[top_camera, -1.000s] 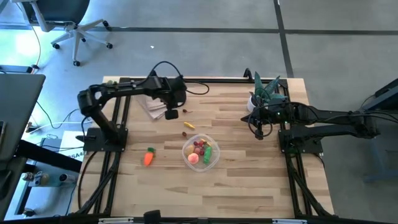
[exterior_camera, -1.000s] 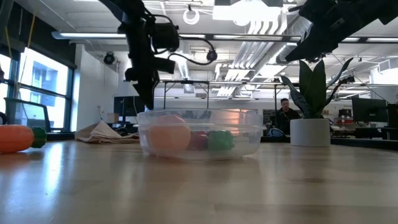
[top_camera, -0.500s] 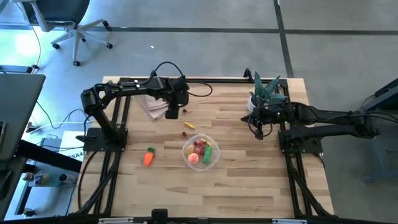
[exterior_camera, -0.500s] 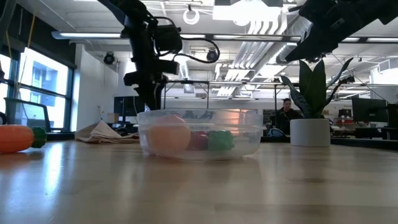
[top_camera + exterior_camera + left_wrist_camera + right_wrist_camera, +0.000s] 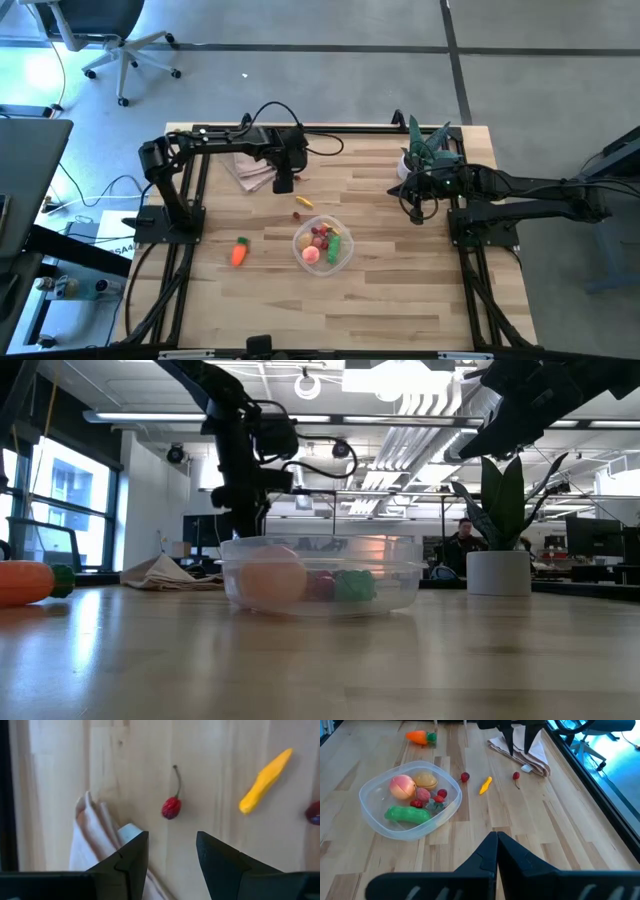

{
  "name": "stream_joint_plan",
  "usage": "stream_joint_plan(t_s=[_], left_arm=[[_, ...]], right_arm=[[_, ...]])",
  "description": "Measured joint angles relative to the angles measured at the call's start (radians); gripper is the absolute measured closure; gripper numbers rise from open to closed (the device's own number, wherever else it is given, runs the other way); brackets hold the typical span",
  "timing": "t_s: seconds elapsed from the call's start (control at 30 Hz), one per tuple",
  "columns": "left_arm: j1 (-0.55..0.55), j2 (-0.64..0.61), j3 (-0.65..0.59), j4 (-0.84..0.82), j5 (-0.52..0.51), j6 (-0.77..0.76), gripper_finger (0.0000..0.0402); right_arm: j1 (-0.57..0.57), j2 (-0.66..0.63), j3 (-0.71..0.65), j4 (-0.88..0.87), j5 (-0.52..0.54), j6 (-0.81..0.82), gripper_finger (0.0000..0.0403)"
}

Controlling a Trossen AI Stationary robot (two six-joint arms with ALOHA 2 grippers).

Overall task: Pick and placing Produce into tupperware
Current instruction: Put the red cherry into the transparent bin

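Left gripper [image 5: 283,186] hangs beside napkin [image 5: 250,172]; tupperware [image 5: 322,245] holds produce [image 5: 312,255]

Light wood plank surface [image 5: 400,290] in a black frame. Lying on it: a clear round tub [image 5: 323,245] holding produce near the middle, an orange carrot [image 5: 239,252] well to its left, a yellow piece [image 5: 303,202], a small red cherry [image 5: 171,808] beside a crumpled beige cloth [image 5: 250,172]. A potted plant [image 5: 425,150] stands at the far right corner.
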Motion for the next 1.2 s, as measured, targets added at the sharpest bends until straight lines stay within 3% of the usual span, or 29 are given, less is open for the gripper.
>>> stream_joint_plan(t_s=[0.63, 1.2], left_arm=[[0.000, 0.002, 0.000, 0.043, 0.036, 0.031, 0.0245], [0.032, 0.107, -0.002, 0.077, 0.066, 0.067, 0.0245]], right_arm=[[0.000, 0.000, 0.000, 0.000, 0.000, 0.000, 0.0403], [0.000, 0.000, 0.000, -0.002, 0.000, 0.000, 0.0403]])
